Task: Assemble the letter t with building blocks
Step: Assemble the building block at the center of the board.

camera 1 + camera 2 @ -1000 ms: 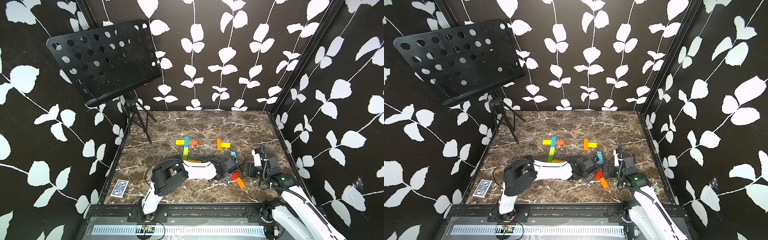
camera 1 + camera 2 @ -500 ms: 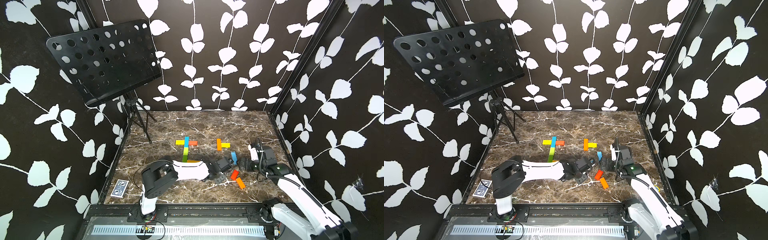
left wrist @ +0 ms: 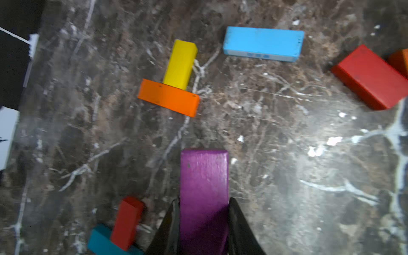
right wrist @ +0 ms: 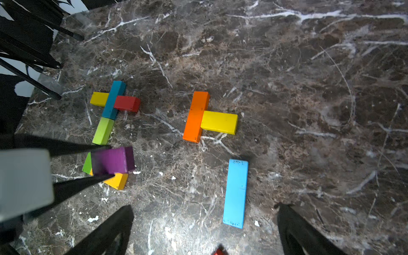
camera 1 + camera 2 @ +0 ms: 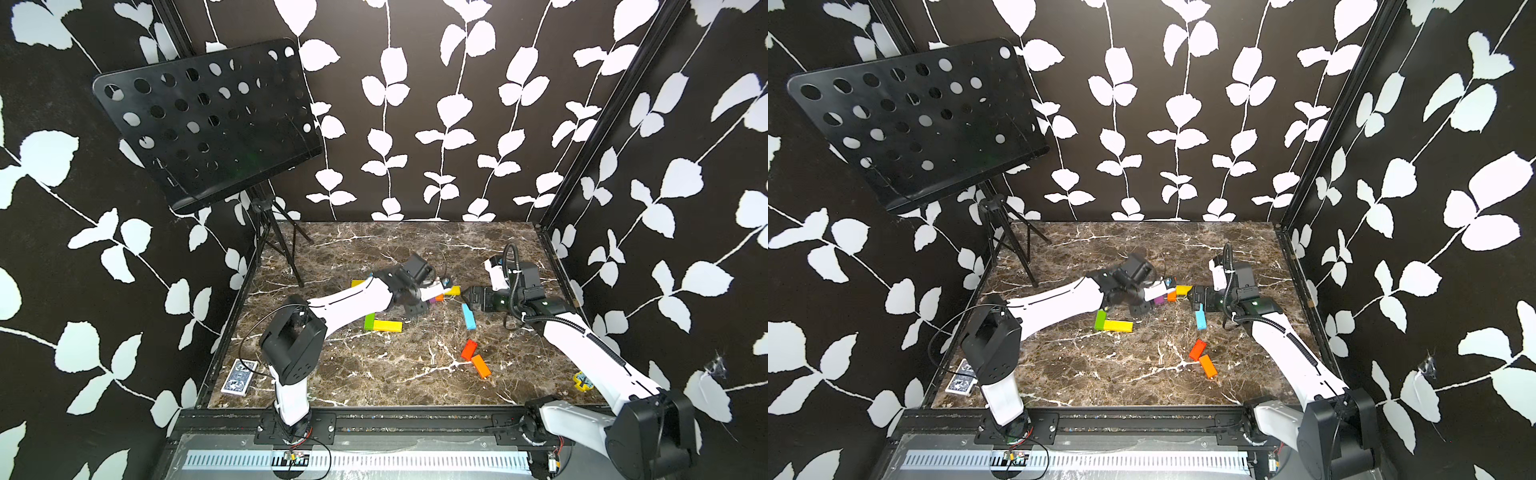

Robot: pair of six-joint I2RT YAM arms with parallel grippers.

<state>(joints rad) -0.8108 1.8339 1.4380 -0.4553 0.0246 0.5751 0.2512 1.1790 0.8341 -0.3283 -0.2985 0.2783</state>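
Your left gripper [image 3: 204,202] is clamped on one end of a purple block [image 3: 204,176], held over the marble table [image 5: 374,382] beside the letter t [image 4: 113,99]. That t has a blue-over-green stem, yellow and red arms, and a green and yellow foot. Your right gripper [image 4: 204,208] stands wide open and empty near a light blue block [image 4: 235,194]. Farther back, an orange block [image 4: 196,117] touches a yellow block [image 4: 218,122].

Bright, glary marble; wrist views perhaps blurred.
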